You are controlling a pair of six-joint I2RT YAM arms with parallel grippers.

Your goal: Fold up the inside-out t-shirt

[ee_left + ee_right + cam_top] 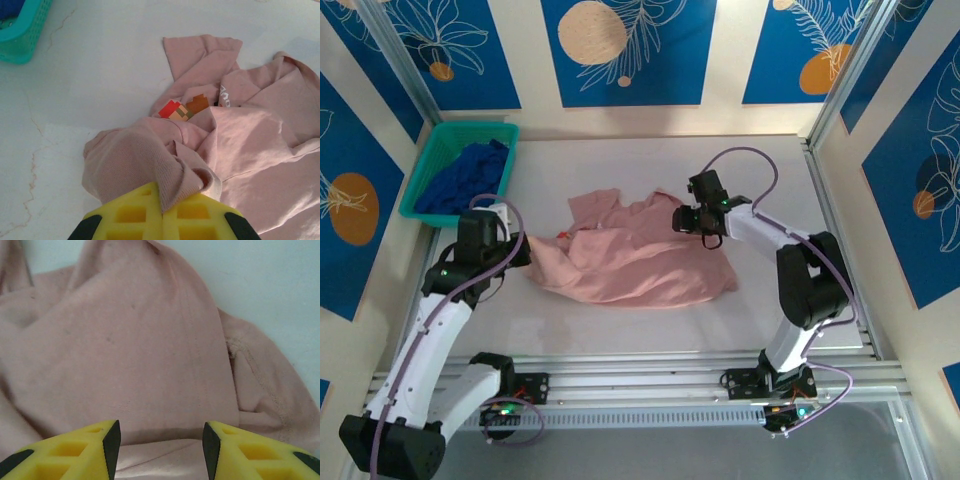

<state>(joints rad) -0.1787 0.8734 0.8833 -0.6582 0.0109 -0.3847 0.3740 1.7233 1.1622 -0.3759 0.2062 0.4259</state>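
- The inside-out t-shirt (638, 262) lies crumpled in the middle of the pale table (620, 165), between the two arms. It is dusty pink and spread wider than it is deep.
- One sleeve sticks out flat toward the far side of the table, and the rest is bunched in loose folds.
- The left gripper (161, 202) is clamped on the shirt's left edge. Its yellow fingers (131, 215) are pressed together, with a rolled fold of pink fabric pinched between them.
- In the left wrist view a small blocky print (182, 108) in red, tan and brown shows among the folds, with white lettering just beside it.
- The right gripper (161, 439) sits over the shirt's far right part, near the collar end. Its jaws stand apart, with smooth pink cloth showing in the gap beneath them. Whether the tips touch the cloth cannot be told.
- A teal basket (428, 165) stands at the far left corner of the table, well apart from the shirt. It holds a dark blue garment (470, 178).
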